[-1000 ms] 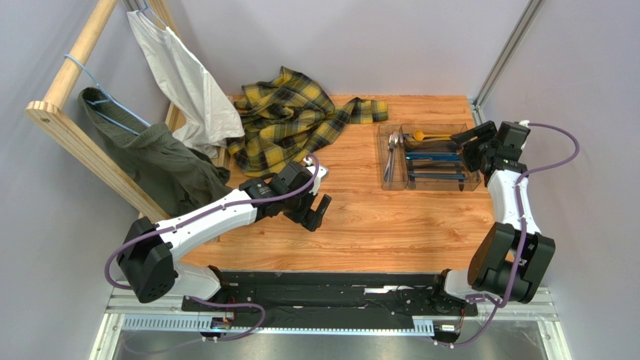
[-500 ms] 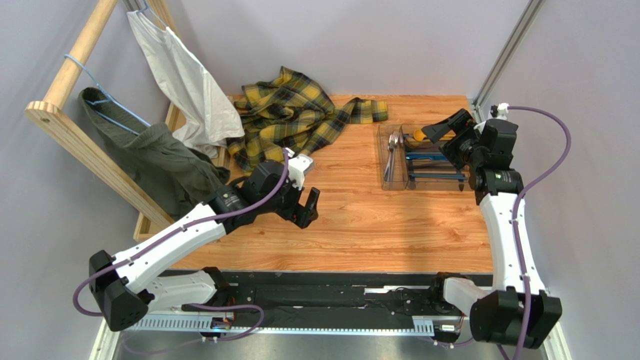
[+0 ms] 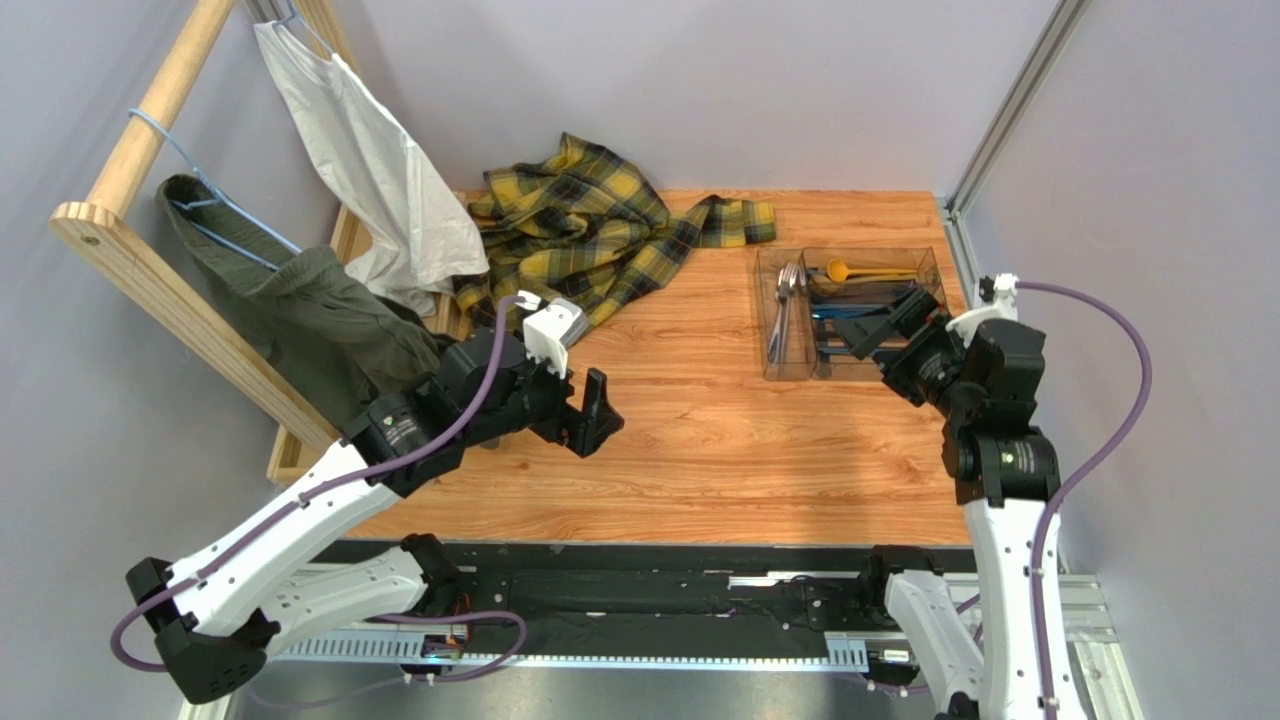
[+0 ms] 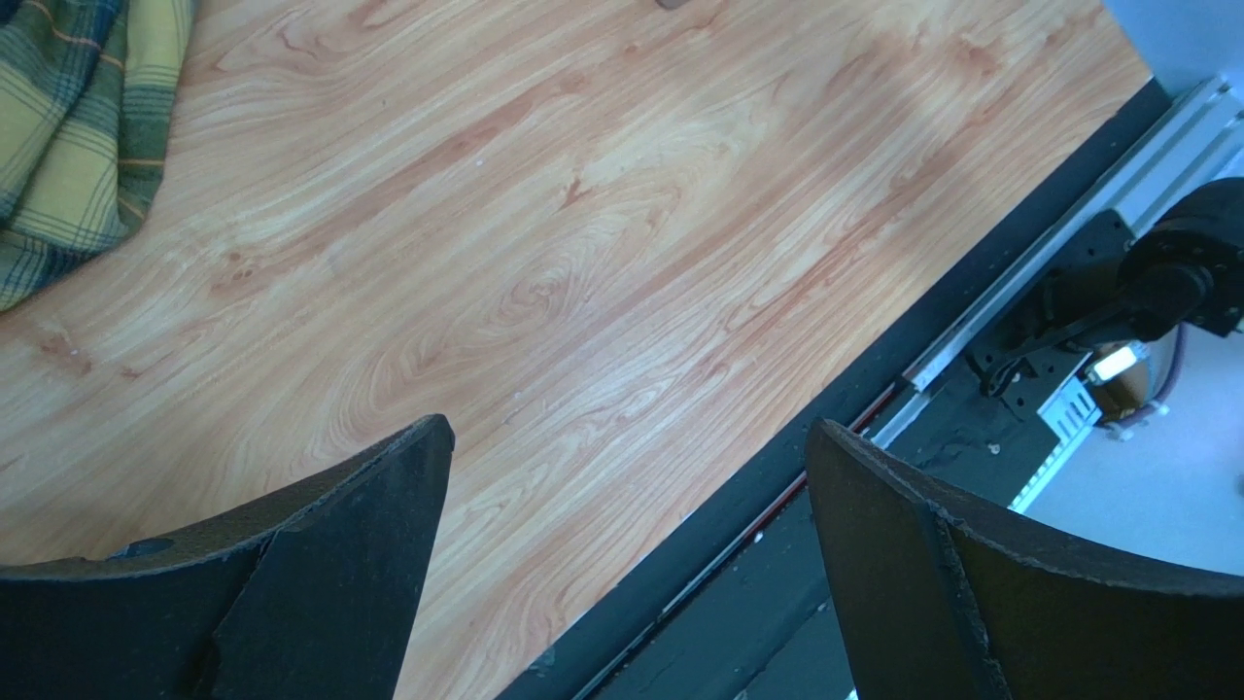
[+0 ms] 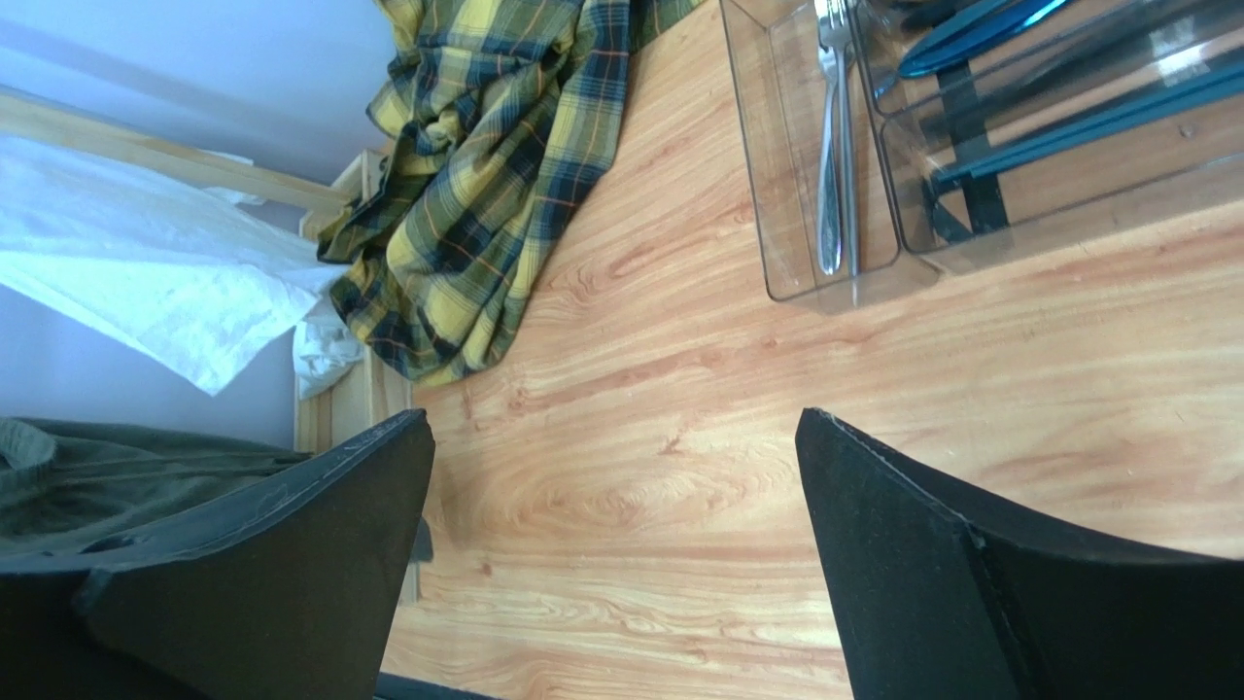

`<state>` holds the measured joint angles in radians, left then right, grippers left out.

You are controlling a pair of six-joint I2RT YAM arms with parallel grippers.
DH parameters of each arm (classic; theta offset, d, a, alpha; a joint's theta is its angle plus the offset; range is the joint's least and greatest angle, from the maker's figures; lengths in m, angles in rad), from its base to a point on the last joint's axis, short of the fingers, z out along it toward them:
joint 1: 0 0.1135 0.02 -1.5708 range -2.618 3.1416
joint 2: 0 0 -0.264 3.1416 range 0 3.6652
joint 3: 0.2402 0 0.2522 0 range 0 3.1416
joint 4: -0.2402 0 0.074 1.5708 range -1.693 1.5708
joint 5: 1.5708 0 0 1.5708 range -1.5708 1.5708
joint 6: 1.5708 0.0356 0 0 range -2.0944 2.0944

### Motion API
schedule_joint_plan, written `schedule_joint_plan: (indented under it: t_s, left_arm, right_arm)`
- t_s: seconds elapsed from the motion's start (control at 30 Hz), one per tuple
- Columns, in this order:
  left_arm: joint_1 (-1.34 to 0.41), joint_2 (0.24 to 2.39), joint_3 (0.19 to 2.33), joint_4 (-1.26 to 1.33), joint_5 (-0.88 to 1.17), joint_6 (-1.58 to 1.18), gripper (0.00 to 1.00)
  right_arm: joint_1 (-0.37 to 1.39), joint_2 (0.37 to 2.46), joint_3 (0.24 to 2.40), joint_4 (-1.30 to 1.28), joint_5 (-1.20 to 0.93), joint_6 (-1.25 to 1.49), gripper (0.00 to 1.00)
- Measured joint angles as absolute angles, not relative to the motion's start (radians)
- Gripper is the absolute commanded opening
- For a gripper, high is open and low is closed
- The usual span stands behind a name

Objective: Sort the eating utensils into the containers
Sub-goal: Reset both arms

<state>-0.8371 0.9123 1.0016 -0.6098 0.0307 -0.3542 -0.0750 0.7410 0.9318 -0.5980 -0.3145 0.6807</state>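
The table (image 3: 721,450) has a wide bare stretch between the two arms, running to the near edge. The far-left corner is crowded by a plaid shirt (image 3: 579,233) and a wooden rack (image 3: 143,255). The tray (image 3: 787,369) sits at the far right, close to the table's right edge. The cutlery lies inside it: a silver fork (image 5: 832,146) in the left compartment, a gold spoon (image 3: 842,272) at the far end, and teal pieces (image 5: 971,32) beside them. The left gripper (image 3: 594,420) hangs over bare wood, jaws spread and empty. The right gripper (image 3: 879,323) is likewise spread and empty, at the tray's near side. A second ago it sat over the tray's right end; since then it has drawn back and the left gripper has risen. From above, the right gripper hides part of the tray, and its wrist view cuts off the tray's far end, so the pieces cannot be counted.
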Motion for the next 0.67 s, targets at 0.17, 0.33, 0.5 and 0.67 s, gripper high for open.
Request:
schedule_joint_plan:
  t_s: [0.17, 0.33, 0.5, 0.67]
  left_arm:
    - [-0.837, 0.871, 1.001, -0.610, 0.025, -0.370, 0.99]
    - [-0.837, 0.849, 0.990, -0.609, 0.017, -0.382, 0.99]
    - [-0.837, 0.842, 0.987, -0.609, 0.018, -0.382, 0.99]
    - [-0.837, 0.825, 0.986, -0.603, 0.036, -0.376, 0.99]
  right_arm:
    - [-0.072, 0.607, 0.885, -0.689, -0.310, 0.656, 1.00]
    - [-0.072, 0.561, 0.879, -0.736, -0.307, 0.642, 1.00]
    - [-0.072, 0.562, 0.867, -0.763, -0.307, 0.638, 1.00]
    - [-0.072, 0.569, 0.867, -0.767, -0.308, 0.638, 1.00]
